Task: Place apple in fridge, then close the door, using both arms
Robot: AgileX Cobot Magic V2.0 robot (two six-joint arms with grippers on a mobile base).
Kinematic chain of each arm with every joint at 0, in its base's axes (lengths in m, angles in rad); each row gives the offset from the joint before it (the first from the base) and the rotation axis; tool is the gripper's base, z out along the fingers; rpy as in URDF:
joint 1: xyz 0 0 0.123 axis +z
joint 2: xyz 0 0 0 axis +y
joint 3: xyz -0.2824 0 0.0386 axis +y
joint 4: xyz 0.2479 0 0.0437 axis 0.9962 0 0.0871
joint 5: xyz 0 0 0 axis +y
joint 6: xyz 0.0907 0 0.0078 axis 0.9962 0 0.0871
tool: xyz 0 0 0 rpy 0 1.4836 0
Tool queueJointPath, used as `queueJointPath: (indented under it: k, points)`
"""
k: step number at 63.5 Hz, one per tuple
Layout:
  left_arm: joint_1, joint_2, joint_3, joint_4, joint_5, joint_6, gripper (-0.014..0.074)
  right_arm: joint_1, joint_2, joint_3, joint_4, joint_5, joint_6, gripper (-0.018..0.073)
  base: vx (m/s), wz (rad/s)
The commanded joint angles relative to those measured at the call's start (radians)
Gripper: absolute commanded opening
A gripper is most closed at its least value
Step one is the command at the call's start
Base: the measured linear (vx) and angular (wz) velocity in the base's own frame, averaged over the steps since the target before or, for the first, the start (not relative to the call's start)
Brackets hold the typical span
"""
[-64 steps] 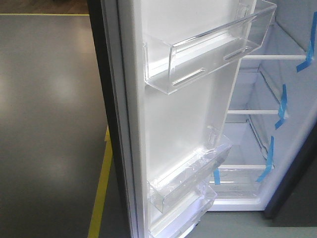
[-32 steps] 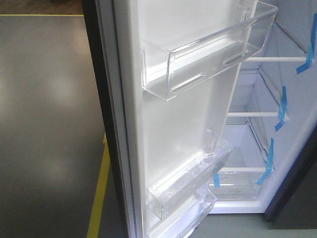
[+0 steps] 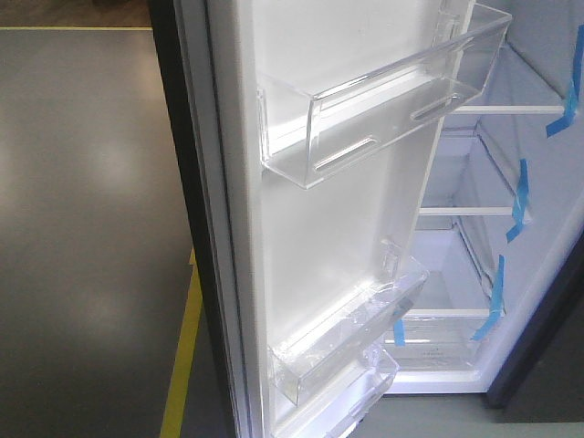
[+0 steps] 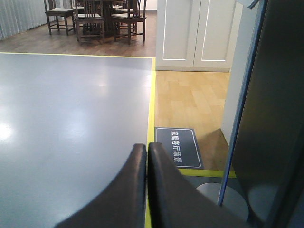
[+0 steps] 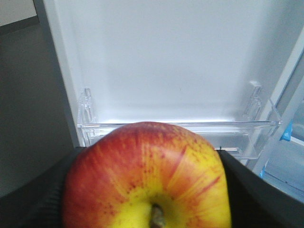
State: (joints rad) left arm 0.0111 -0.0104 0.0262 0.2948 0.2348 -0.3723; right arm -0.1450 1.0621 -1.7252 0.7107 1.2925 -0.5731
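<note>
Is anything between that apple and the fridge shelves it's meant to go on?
Yes: the apple faces the open door and its clear bin. The fridge opening lies off to the right, with nothing visible blocking the shelves.

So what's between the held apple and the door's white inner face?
Only a clear shelf bin, between apple and door, in the right wrist view.

Left jaws are glossy black, curved and tapered; right jaws matte black.
</note>
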Motion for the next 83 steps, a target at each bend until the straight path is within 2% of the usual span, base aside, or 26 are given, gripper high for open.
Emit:
queueJointPath:
  k: [1,63,73,78,83]
  points:
    - [-0.003,-0.006,0.021,-0.003,-0.069,-0.004,-0.0006,-0.003,-0.008,-0.022,0.038,-0.016,-0.002,-0.0003,0.0,0.0]
    - [-0.003,-0.006,0.021,-0.003,-0.069,-0.004,-0.0006,-0.003,-0.007,-0.022,0.042,-0.019,-0.002,-0.0003,0.0,0.0]
    - [-0.003,-0.006,0.021,-0.003,-0.069,-0.004,-0.0006,-0.003,-0.005,-0.022,0.054,-0.111,-0.004,-0.0003,0.0,0.0]
    - [-0.003,-0.006,0.021,-0.003,-0.069,-0.004,-0.0006,-0.003,0.007,-0.022,0.095,-0.205,-0.009,-0.0003,0.0,0.0]
    - [-0.003,-0.006,0.021,-0.003,-0.069,-0.004,-0.0006,-0.003,0.039,-0.025,0.176,-0.269,-0.055,-0.0003,0.0,0.0]
